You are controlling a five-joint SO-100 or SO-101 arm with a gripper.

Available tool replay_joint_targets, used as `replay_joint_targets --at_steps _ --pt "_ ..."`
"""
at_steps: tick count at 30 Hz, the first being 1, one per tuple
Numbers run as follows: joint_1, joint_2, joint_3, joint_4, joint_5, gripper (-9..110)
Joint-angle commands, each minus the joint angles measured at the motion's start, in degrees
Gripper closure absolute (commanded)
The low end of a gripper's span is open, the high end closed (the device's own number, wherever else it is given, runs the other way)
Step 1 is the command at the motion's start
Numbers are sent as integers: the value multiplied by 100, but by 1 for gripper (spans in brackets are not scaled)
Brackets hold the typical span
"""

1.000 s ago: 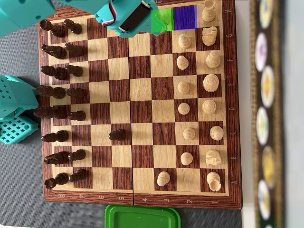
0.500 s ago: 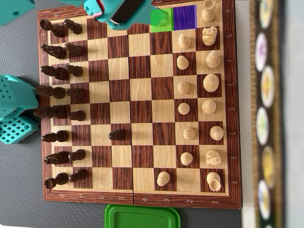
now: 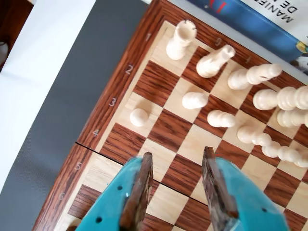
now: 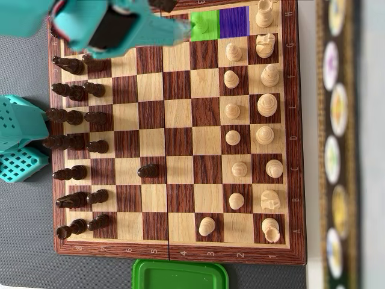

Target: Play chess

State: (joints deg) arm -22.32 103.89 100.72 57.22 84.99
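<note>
1. A grey desk (image 4: 24, 253) carries a wooden chessboard (image 4: 174, 251) that fills most of the overhead view.
2. The teal robot arm (image 4: 102, 27) reaches over the board's top left corner in the overhead view, and its base sits at the desk's left edge.
3. The hand (image 3: 175, 161) hangs above the board in the wrist view, its two fingers spread apart with nothing between them and empty squares below.
4. A green container lid (image 4: 180, 274) lies at the desk's bottom edge, just beside the board.
5. A green patch (image 4: 204, 25) and a purple patch (image 4: 234, 21) cover two neighbouring squares on the board's top edge.
6. Dark chess pieces (image 4: 75, 115) stand or lean in two columns along the board's left edge.
7. Light chess pieces (image 4: 266, 105) stand in two columns along the board's right edge.
8. One dark pawn (image 4: 148, 171) stands alone, advanced toward the board's middle.
9. One light pawn (image 4: 207, 226) stands advanced near the board's bottom edge; the wrist view shows another (image 3: 139, 117) beside the numbered rim.
</note>
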Motion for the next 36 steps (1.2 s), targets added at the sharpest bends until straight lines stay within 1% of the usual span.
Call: replay_joint_targets --at_steps 1,10,16,18,31,34,36 --pt "255 668 149 -44 35 86" --pt "1081 1925 914 -44 35 86" --pt "1591 2733 1591 -44 44 96" --pt "1767 3050 1872 -44 44 97" --pt "2566 5186 3217 -44 44 99" --pt "2654 5590 3498 -44 44 102" --pt "2663 5862 3709 -44 44 102"
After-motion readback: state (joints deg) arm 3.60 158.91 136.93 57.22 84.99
